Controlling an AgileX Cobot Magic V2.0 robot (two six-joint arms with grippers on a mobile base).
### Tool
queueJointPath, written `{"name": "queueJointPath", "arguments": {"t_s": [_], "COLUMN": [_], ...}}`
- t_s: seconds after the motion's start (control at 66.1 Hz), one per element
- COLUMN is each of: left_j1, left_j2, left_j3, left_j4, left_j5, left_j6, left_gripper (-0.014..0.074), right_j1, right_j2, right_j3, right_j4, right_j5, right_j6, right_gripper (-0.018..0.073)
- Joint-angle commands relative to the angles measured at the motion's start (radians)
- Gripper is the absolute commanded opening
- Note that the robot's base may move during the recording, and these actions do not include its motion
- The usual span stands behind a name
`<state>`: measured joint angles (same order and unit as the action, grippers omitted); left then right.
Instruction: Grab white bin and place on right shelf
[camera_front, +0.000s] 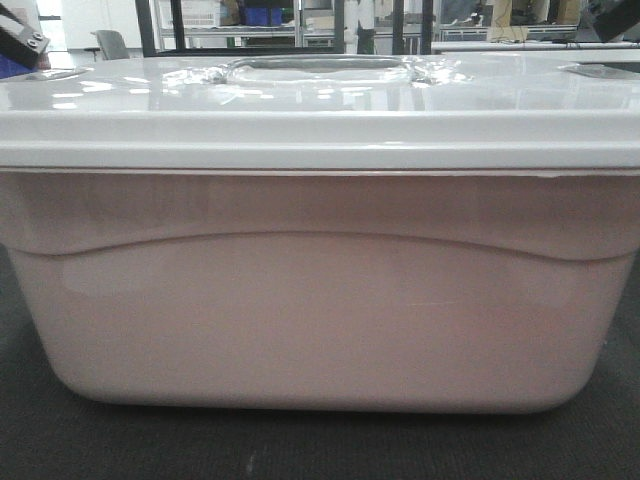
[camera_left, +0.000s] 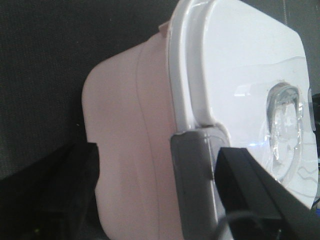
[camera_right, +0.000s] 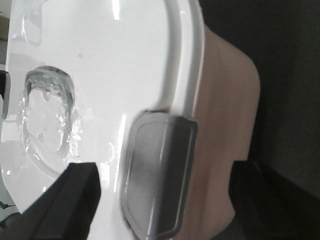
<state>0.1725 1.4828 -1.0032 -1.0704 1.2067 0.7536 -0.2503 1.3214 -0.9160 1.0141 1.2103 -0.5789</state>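
The white bin (camera_front: 320, 310) fills the front view; it is a pinkish tub on a dark surface, with a glossy white lid (camera_front: 320, 110) and a recessed handle (camera_front: 315, 68). In the left wrist view my left gripper (camera_left: 159, 152) is open and straddles the bin's (camera_left: 130, 125) left end. One finger (camera_left: 250, 190) lies over the lid and the other beside the wall, with the grey latch (camera_left: 195, 175) between them. My right gripper (camera_right: 162, 167) is open and straddles the bin's (camera_right: 220, 110) other end around its grey latch (camera_right: 157, 175). The right shelf is out of view.
Dark matting (camera_front: 320, 445) lies under and in front of the bin. Behind it stand black-framed racks (camera_front: 165, 25) holding a blue crate (camera_front: 262, 14), and pale tables (camera_front: 530, 45). Parts of my arms show at the top left (camera_front: 22, 42) and top right (camera_front: 615, 18).
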Motion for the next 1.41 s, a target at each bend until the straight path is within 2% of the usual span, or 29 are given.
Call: {"name": "queueJointPath", "arguments": {"t_s": [0.0, 0.227, 0.454, 0.59, 0.923, 1.226, 1.392], "left_j1": [-0.004, -0.01, -0.084, -0.085, -0.085, -0.085, -0.085], "left_j2": [-0.027, -0.027, -0.027, -0.027, -0.027, -0.027, -0.027], "left_j3": [-0.023, -0.023, -0.023, -0.023, -0.023, -0.023, -0.023], "left_j4": [-0.084, -0.094, -0.084, -0.079, -0.076, -0.076, -0.076], "left_j5": [0.11, 0.11, 0.084, 0.081, 0.08, 0.08, 0.08], "left_j6": [0.019, 0.036, 0.041, 0.041, 0.041, 0.041, 0.041], "left_gripper": [0.0387, 0.0387, 0.0387, 0.0387, 0.0387, 0.0387, 0.0387], "right_j1": [-0.005, -0.001, 0.06, 0.091, 0.092, 0.125, 0.125], "right_j2": [-0.024, 0.012, 0.05, 0.051, 0.051, 0.051, 0.051], "right_j3": [-0.023, -0.023, -0.023, -0.023, -0.023, -0.023, -0.023], "right_j4": [0.087, 0.147, 0.154, 0.154, 0.154, 0.156, 0.188], "right_j5": [0.104, 0.113, 0.123, 0.123, 0.123, 0.123, 0.123], "right_j6": [-0.024, -0.068, -0.08, -0.08, -0.08, -0.08, -0.08], "right_gripper": [0.0622, 0.0622, 0.0622, 0.0622, 0.0622, 0.0622, 0.0622]}}
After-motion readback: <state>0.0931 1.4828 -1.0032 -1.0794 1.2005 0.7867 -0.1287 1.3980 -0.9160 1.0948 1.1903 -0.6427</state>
